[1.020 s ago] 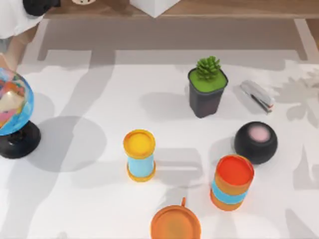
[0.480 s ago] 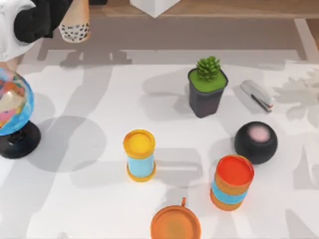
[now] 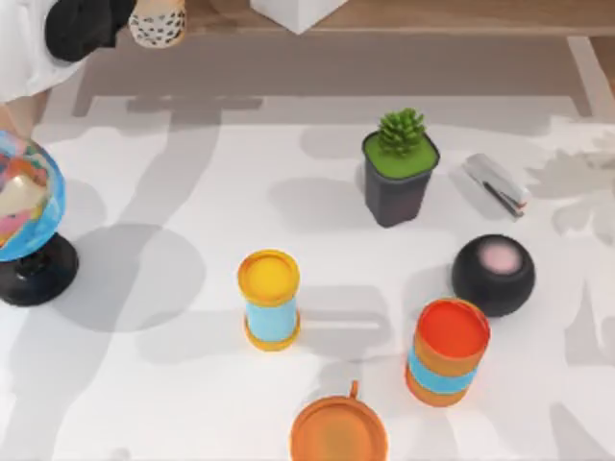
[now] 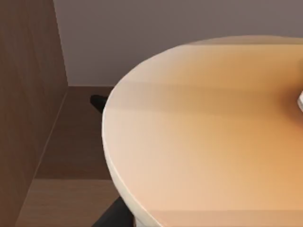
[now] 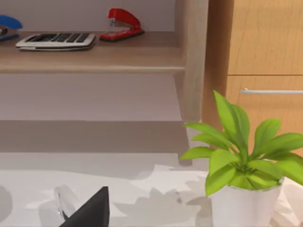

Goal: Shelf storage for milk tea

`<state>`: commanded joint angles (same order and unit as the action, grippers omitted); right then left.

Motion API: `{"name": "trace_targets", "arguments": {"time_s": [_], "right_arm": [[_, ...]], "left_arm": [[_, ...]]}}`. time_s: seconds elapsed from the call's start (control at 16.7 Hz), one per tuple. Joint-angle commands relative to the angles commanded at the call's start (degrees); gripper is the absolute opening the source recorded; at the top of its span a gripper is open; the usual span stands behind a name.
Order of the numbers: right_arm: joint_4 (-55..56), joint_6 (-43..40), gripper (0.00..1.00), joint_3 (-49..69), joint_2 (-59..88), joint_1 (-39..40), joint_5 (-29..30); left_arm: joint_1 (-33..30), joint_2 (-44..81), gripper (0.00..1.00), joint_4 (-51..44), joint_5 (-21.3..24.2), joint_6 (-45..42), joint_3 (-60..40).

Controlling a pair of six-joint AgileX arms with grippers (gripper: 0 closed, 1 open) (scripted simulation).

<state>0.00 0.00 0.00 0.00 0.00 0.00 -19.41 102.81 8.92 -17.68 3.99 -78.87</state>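
My left end effector point(image 3: 91, 21), at the far left corner of the top view, is clamped on the milk tea point(image 3: 157, 21), whose speckled base hangs over the wooden shelf point(image 3: 461, 14) along the far edge; the left wrist view looks close onto the cup's tan side point(image 4: 203, 132) with shelf boards behind. Out on the white counter point(image 3: 173, 384) stand a globe point(image 3: 24, 216), a yellow-lidded canister point(image 3: 269, 298), an orange-lidded canister point(image 3: 448, 351), a potted succulent point(image 3: 400, 165), a stapler point(image 3: 495, 184) and a black ball point(image 3: 493, 274). I cannot tell how my right end effector point(image 5: 90, 210) is set.
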Motion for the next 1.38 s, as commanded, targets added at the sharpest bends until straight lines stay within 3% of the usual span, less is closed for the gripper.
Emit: {"name": "trace_targets", "arguments": {"time_s": [0.36, 0.72, 1.38], "right_arm": [[0.0, 0.0, 1.0, 0.0, 0.0, 0.0, 0.0], [0.0, 0.0, 1.0, 0.0, 0.0, 0.0, 0.0], [0.0, 0.0, 1.0, 0.0, 0.0, 0.0, 0.0]], "left_arm": [[1.46, 9.53, 0.0, 5.3, 2.12, -1.53, -9.01], [1.59, 10.96, 0.0, 5.84, 2.33, -1.61, -10.24], [1.59, 10.96, 0.83, 5.84, 2.33, -1.61, -10.24]]}}
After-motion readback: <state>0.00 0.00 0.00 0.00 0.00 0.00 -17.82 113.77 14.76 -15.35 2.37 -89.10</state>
